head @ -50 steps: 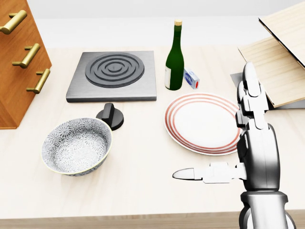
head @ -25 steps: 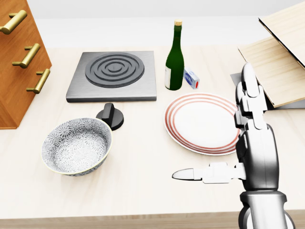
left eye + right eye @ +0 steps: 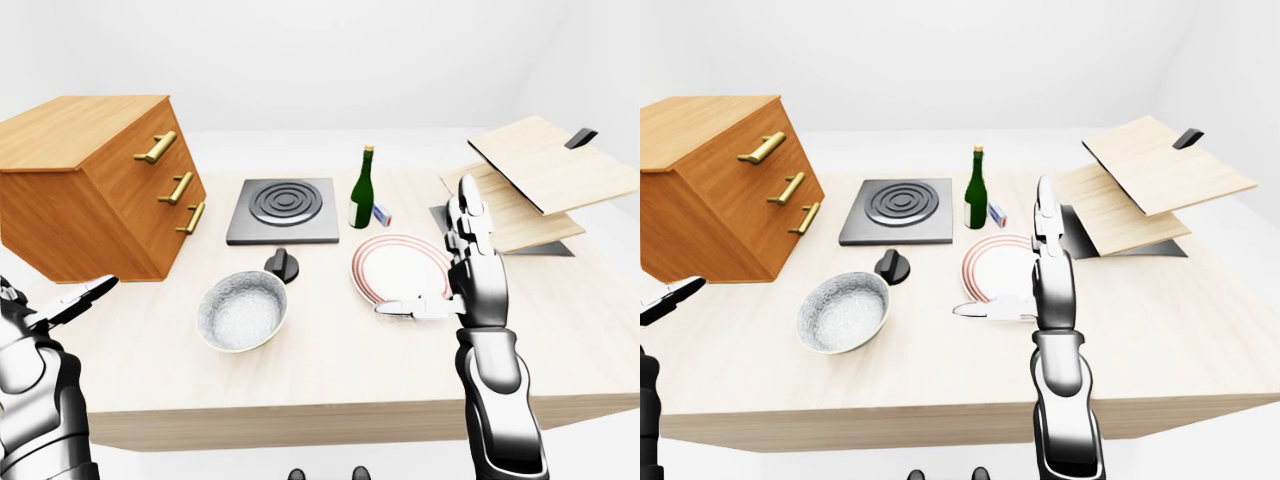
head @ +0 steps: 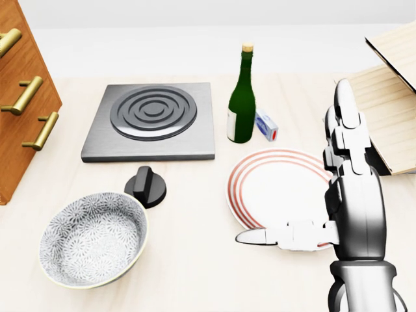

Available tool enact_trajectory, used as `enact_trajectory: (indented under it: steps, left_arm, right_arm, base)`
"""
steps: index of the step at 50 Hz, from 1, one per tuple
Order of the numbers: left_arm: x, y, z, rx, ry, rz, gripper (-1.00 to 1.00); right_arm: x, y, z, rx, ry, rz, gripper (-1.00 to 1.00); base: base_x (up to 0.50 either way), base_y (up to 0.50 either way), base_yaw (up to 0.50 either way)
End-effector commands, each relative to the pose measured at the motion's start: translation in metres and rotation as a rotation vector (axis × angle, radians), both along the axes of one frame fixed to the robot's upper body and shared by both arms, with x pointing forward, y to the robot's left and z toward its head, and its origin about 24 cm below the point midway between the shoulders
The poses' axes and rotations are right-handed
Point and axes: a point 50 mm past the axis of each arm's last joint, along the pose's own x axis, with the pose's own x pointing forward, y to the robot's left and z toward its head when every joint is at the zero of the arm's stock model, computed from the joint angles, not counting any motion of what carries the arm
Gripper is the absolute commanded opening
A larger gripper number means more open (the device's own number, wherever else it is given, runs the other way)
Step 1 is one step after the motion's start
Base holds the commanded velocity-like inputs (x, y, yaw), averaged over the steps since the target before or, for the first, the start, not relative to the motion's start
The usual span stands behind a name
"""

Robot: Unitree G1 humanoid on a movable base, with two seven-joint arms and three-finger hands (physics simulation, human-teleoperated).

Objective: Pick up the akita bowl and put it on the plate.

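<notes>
The bowl (image 4: pixel 93 239), white with a fine grey pattern and a pale rim, sits upright on the light wooden table (image 4: pixel 195 273) in the lower left of the head view, with nothing inside it. A black knob (image 4: pixel 145 187) stands just beside it, up and to the right. The plate (image 4: pixel 273 185), white with red rings round its edge, lies flat to the right of centre, well apart from the bowl with bare table between them. The right hand (image 4: pixel 352 201) rises from the lower right of the head view with its fingers (image 4: pixel 343 114) straight and pointing up the frame and its thumb (image 4: pixel 263 236) stretched out to the left; it is spread apart and holds nothing. It covers the right edge of the plate in this view, and the thumb lies across the plate's lower rim, though whether it touches the plate cannot be told. The left hand (image 3: pixel 55 308) shows at the lower left edge of the left-eye view, fingers extended and empty, over the left end of the table. Above the plate stands a green bottle (image 4: pixel 241 101) with a small white box (image 4: pixel 266 125) just to its right. A grey hob (image 4: pixel 151 120) with rings lies at upper centre, a wooden drawer chest (image 3: pixel 100 185) at the upper left, and tilted wooden boards (image 3: pixel 545 170) at the upper right.
</notes>
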Motion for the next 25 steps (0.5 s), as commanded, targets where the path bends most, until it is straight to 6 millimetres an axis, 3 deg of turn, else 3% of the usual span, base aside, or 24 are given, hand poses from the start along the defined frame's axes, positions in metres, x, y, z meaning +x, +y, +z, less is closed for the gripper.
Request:
enact_trajectory:
  steps: [1,25]
  left_arm:
    - [-0.0033,-0.0004,0.0004,0.004,-0.007,0.0,1.0]
    - [-0.0035,-0.0013,-0.0012,0.001,-0.005,-0.001,1.0]
  right_arm:
    - [-0.0012,0.0002,0.0029,-0.003,-0.014,0.0,1.0]
    - [0.0006,0.0002,0.0013,-0.018,-0.005,-0.003,1.0]
  base:
    - [0.36,0.0,0.0]
    - [0.36,0.0,0.0]
